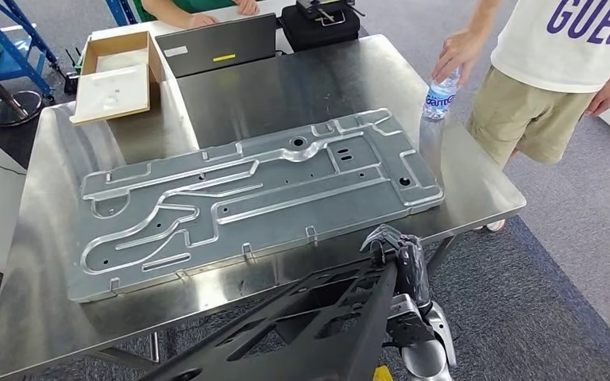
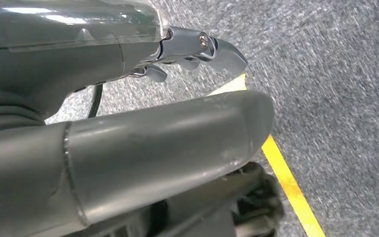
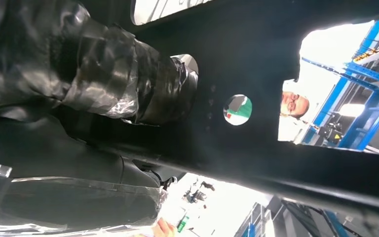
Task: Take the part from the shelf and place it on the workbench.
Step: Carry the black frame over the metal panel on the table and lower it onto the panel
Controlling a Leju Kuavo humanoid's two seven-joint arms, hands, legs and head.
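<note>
The part is a black metal frame [image 1: 318, 325] with cut-outs, held low in front of the near edge of the steel workbench [image 1: 55, 309]. My right hand [image 1: 401, 266] grips its right end from below. Up close in the right wrist view, the right hand [image 3: 128, 84] wraps dark fingers [image 3: 168, 89] against the black frame [image 3: 256, 143], which has a round hole. My left hand [image 2: 143, 138] hangs over grey carpet, thumb and metal fingers [image 2: 207, 49] apart with nothing between them.
A large silver stamped panel [image 1: 254, 190] covers most of the workbench. A cardboard box [image 1: 115, 71], a laptop [image 1: 218, 44] and a water bottle [image 1: 438, 99] under a person's hand [image 1: 457, 51] stand at the far side. A yellow floor line [image 2: 291, 187] crosses the carpet.
</note>
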